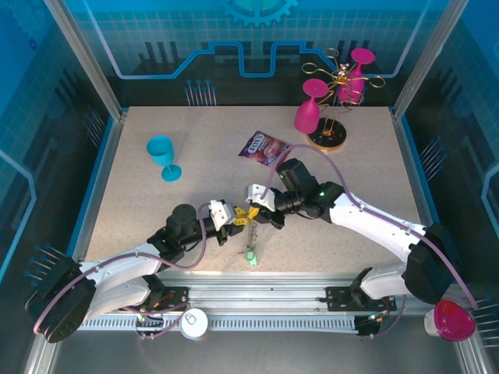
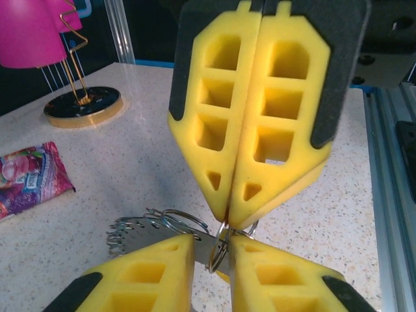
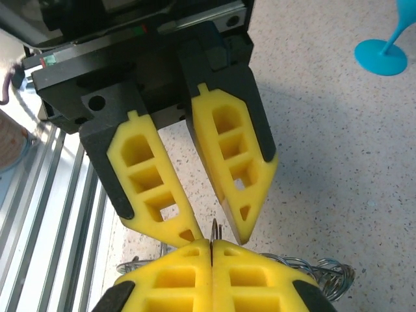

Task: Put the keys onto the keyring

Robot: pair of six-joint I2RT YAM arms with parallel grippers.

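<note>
The keyring [image 2: 140, 237] is a flat grey plate with wire loops round its rim, hanging between the two grippers well above the table; its loops [image 3: 323, 273] also show behind my right fingers. My right gripper [image 3: 212, 242] is shut on one upright wire loop [image 3: 214, 229] of the ring. Opposite it, my left gripper [image 2: 211, 240] has its fingers a little apart, with that loop and the plate's edge in the gap. In the top view the left gripper [image 1: 236, 224] and right gripper [image 1: 254, 210] meet tip to tip. A green key [image 1: 251, 255] hangs just below them.
A teal goblet [image 1: 162, 153] stands at the left. A purple snack packet [image 1: 265, 148] lies behind the grippers. The gold wire stand [image 1: 327, 136] with pink goblets [image 1: 309, 115] is at the back right. The front rail [image 1: 257, 300] runs close in front of the green key.
</note>
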